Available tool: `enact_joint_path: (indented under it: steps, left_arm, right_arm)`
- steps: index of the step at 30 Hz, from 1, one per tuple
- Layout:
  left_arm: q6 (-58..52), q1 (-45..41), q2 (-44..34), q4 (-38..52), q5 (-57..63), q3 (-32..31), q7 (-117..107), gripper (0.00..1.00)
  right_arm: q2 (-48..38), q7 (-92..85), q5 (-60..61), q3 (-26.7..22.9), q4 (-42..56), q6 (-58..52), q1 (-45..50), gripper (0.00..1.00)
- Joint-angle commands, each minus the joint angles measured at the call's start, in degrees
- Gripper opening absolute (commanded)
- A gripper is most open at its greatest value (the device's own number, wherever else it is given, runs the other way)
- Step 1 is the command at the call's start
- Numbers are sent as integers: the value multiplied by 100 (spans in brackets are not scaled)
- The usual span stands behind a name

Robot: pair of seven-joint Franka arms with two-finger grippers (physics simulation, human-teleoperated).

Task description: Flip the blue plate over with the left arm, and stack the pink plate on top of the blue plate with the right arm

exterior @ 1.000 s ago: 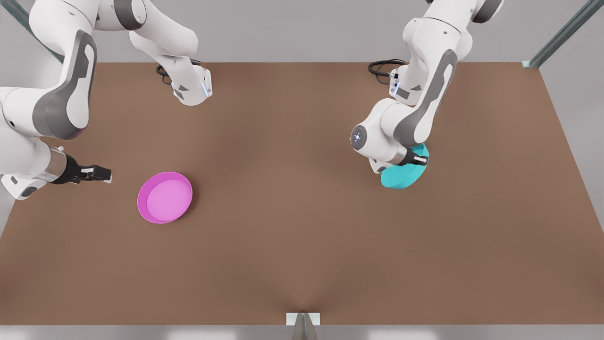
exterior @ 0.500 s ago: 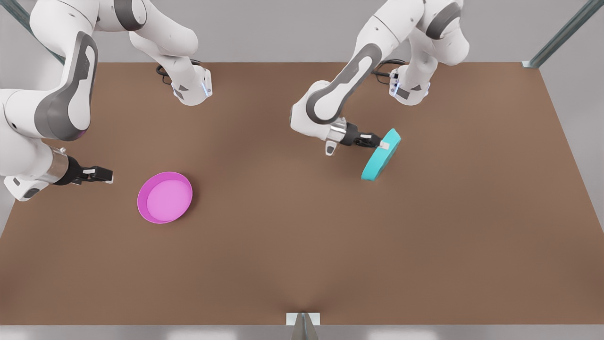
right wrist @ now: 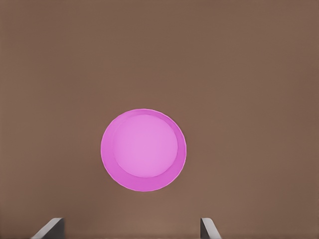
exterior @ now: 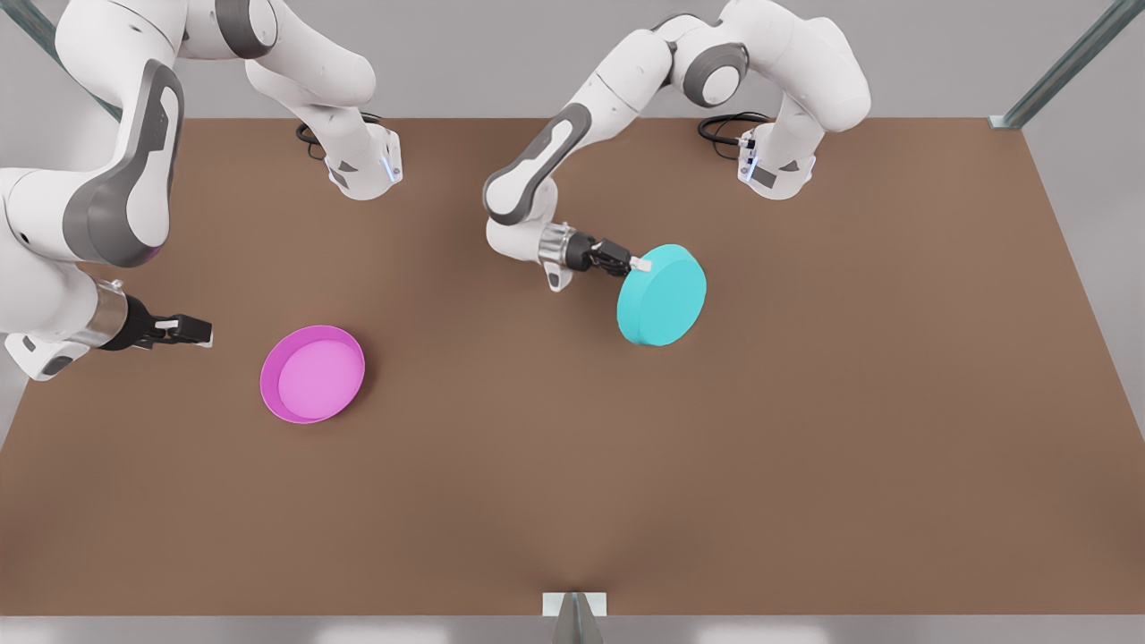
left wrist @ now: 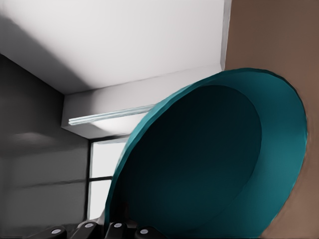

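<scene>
The left gripper (exterior: pixel 631 263) pinches the blue plate (exterior: pixel 663 294) by its rim, at about ten o'clock on the plate's outline in the front view. The plate hangs off the fingertips with its flat base turned toward the camera and its hollow side facing away, above the middle of the table and a little toward the front view's right. Whether its lower edge touches the table cannot be told. In the left wrist view the plate's dark hollow inside (left wrist: pixel 209 164) rises up and to the right from the fingers (left wrist: pixel 114 230), which close on the rim.

The right gripper (exterior: pixel 183 330) hovers at nine o'clock of the pink plate (exterior: pixel 312 373), near it but apart, with the arm reaching in from the front view's left edge. Its fingers are spread: in the right wrist view the two fingertips (right wrist: pixel 50 229) stand wide apart, and the pink plate (right wrist: pixel 143 150) sits beyond them, between their lines, untouched. The pink plate lies flat and hollow side up on the table, well apart from the blue one, at roughly eight o'clock from it.

The table (exterior: pixel 572 483) is a plain brown surface. Behind it runs a pale grey wall, with metal struts (exterior: pixel 1064 67) slanting at the far corners. Both arm bases stand on the far edge, each with a loop of black cable (exterior: pixel 725 127) beside it.
</scene>
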Motion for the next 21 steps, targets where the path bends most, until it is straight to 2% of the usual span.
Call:
enact_joint_path:
  steps: [1, 3, 4, 7, 12, 13, 16, 21]
  left_arm:
    - [4, -45, 54, 76, -728, 51, -16, 21]
    - [-5, -220, 151, 260, -877, 113, -25, 21]
    - [4, -431, 300, 401, -1080, 403, -16, 21]
    - [13, -528, 757, 954, -1177, 482, -25, 21]
    - [250, -555, 1012, 981, -1229, 658, -42, 21]
    - [259, -564, 1021, 928, -1291, 684, -77, 100]
    - [285, -581, 1021, 920, -1440, 684, -279, 100]
    - [690, -669, 1012, 920, -2398, 895, -1027, 100]
  right_arm:
    - [0, 0, 0, 0, 0, 0, 0, 100]
    - [0, 0, 0, 0, 0, 0, 0, 100]
    - [0, 0, 9, 0, 0, 0, 9, 100]
    - [79, 0, 0, 0, 0, -9, 26, 100]
    - [96, 0, 9, 9, 0, 9, 18, 100]
    - [96, 0, 9, 18, 0, 9, 26, 100]
    - [114, 0, 9, 27, 9, 9, 35, 100]
    - [325, 9, 325, 0, 9, 9, -123, 100]
